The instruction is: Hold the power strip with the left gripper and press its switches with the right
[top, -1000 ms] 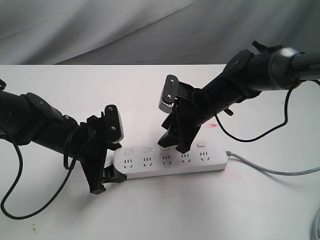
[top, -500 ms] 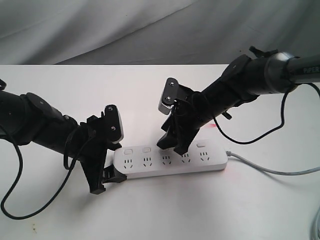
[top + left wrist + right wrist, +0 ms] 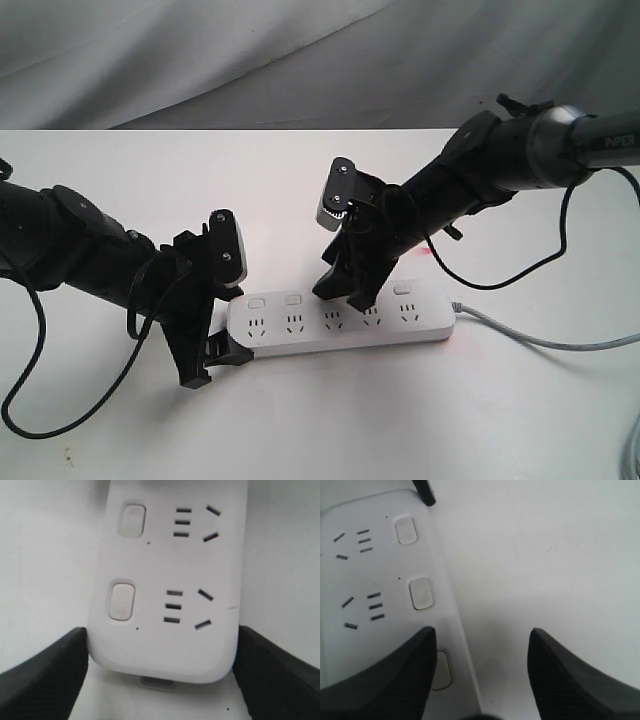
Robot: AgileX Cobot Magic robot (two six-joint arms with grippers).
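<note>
The white power strip (image 3: 340, 322) lies flat on the white table (image 3: 150, 170), its grey cord (image 3: 540, 340) trailing right. My left gripper (image 3: 212, 365) is shut on the strip's left end; in the left wrist view both black fingers (image 3: 50, 670) press the sides of the strip (image 3: 170, 645), with two switches (image 3: 121, 601) showing. My right gripper (image 3: 348, 292) stands open over the middle of the strip. In the right wrist view one finger (image 3: 390, 680) partly covers a switch (image 3: 442, 670), while the other hangs over bare table. Two more switches (image 3: 421, 593) lie beyond it.
A grey cloth (image 3: 300, 60) hangs behind the table. Loose black cable (image 3: 30, 400) loops under the left arm, and another loop (image 3: 500, 280) hangs off the right arm. A faint pink mark (image 3: 432, 250) sits behind the strip.
My right gripper has come down a little over the strip. The left gripper and the strip have not moved.
</note>
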